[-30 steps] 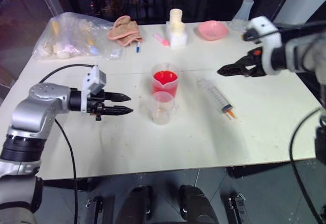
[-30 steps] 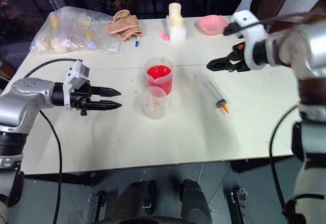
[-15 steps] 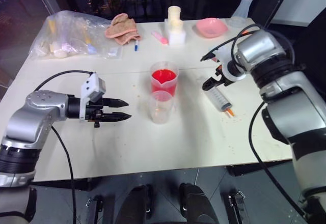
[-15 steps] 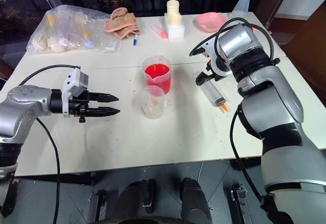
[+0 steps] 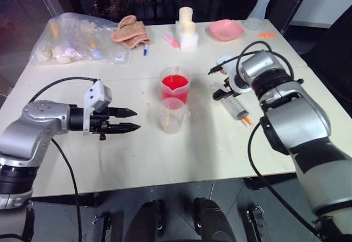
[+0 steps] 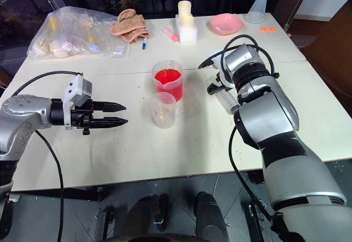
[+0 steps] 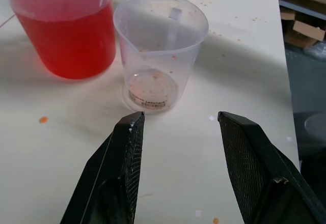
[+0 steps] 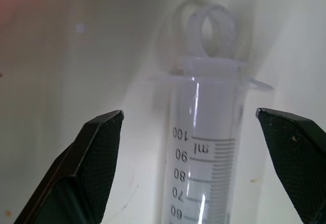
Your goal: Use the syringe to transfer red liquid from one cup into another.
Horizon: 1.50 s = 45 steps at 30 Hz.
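On the table (image 5: 165, 159), the syringe (image 8: 211, 147) lies flat between the spread fingers of the right claw (image 8: 196, 147), untouched, while the left claw (image 7: 178, 158) hovers open near the small cup (image 7: 160, 51).

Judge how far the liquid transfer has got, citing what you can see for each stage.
Done: nothing moved; the red liquid sits in the spouted beaker, and the small cup holds only orange specks. In hand: the right hand, open, straddles the syringe, which lies on the table ungrasped. The left hand hovers open before the small cup. Left: grasp, draw, carry, empty.
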Each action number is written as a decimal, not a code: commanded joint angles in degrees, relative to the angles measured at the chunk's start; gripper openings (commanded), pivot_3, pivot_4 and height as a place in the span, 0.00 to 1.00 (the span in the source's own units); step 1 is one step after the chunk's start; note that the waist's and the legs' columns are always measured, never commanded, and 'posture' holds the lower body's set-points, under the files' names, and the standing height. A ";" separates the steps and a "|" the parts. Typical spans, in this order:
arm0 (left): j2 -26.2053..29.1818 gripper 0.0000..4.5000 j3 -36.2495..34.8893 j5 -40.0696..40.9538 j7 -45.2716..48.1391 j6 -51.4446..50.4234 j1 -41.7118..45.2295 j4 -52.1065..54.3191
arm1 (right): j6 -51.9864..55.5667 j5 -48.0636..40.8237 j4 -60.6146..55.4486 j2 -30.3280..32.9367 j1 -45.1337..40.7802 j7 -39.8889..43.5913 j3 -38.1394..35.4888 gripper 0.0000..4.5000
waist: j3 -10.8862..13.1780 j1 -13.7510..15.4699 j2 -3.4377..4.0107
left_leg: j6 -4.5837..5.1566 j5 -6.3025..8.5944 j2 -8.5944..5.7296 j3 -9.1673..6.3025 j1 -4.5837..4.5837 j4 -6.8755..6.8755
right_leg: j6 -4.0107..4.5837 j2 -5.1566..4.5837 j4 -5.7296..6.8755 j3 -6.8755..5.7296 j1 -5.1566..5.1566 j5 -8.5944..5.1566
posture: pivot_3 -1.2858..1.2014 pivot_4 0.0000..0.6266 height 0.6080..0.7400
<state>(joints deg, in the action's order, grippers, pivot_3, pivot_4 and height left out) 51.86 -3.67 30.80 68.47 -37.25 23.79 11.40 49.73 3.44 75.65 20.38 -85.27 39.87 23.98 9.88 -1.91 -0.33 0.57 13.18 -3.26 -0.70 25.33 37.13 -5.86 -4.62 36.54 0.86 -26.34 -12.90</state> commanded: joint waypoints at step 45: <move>-1.31 0.54 1.20 0.90 -1.62 2.05 7.57 -4.31 | -8.40 -20.31 -72.62 -3.18 20.78 -15.35 -41.49 0.30 | -0.01 -0.43 -0.02 | 0.13 0.03 0.06 0.02 -0.30 0.11 | 0.01 0.04 0.64 0.07 0.04 0.00 | 0.52 0.24 1.00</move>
<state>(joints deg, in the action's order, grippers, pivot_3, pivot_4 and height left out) 50.37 -2.26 32.10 66.21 -36.60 29.97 7.48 43.19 -12.84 8.82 18.06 -64.64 24.11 -15.43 9.87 -2.34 -0.35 0.71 13.21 -3.20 -0.69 25.03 37.24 -5.85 -4.57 37.19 0.92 -26.30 -12.90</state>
